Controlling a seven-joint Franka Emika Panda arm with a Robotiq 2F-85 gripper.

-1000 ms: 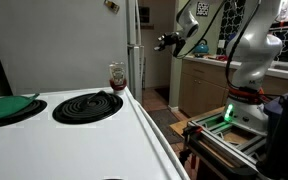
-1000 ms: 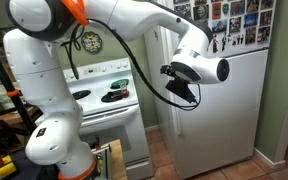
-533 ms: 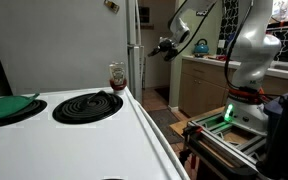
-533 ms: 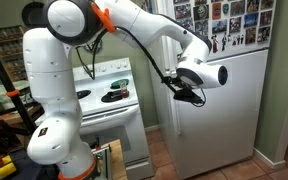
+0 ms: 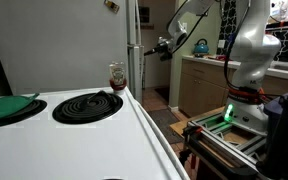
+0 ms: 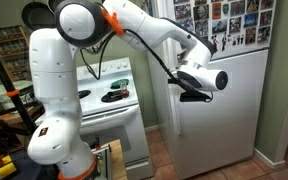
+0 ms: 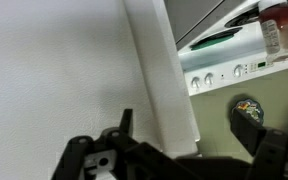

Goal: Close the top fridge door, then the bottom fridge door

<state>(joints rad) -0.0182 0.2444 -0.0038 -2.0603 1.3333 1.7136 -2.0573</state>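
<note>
The tall pale fridge stands beside the stove. Its top fridge door [image 6: 234, 22] carries many photos. The bottom fridge door [image 6: 229, 115] is a plain flat panel below it. Both lie about flush with the fridge front, and no lit inside shows. My gripper [image 6: 192, 96] is at the bottom door's left edge, just under the seam between the doors. It also shows in an exterior view [image 5: 163, 46] beside the fridge [image 5: 135, 55]. In the wrist view the gripper [image 7: 189, 130] is open, its fingers [image 7: 126, 122] spread either side of the bottom fridge door's white edge [image 7: 159, 80].
A white stove [image 6: 109, 100] with coil burners [image 5: 88, 104] stands right beside the fridge. A small jar [image 5: 116, 76] sits at the stove's far corner. A pale wood cabinet with a kettle [image 5: 200, 46] stands behind. The robot's base frame [image 5: 229, 135] is on a raised stand.
The gripper has moved in toward the fridge, from out in front of the bottom door to right at its left edge. The arm's elbow has swung along with it.
</note>
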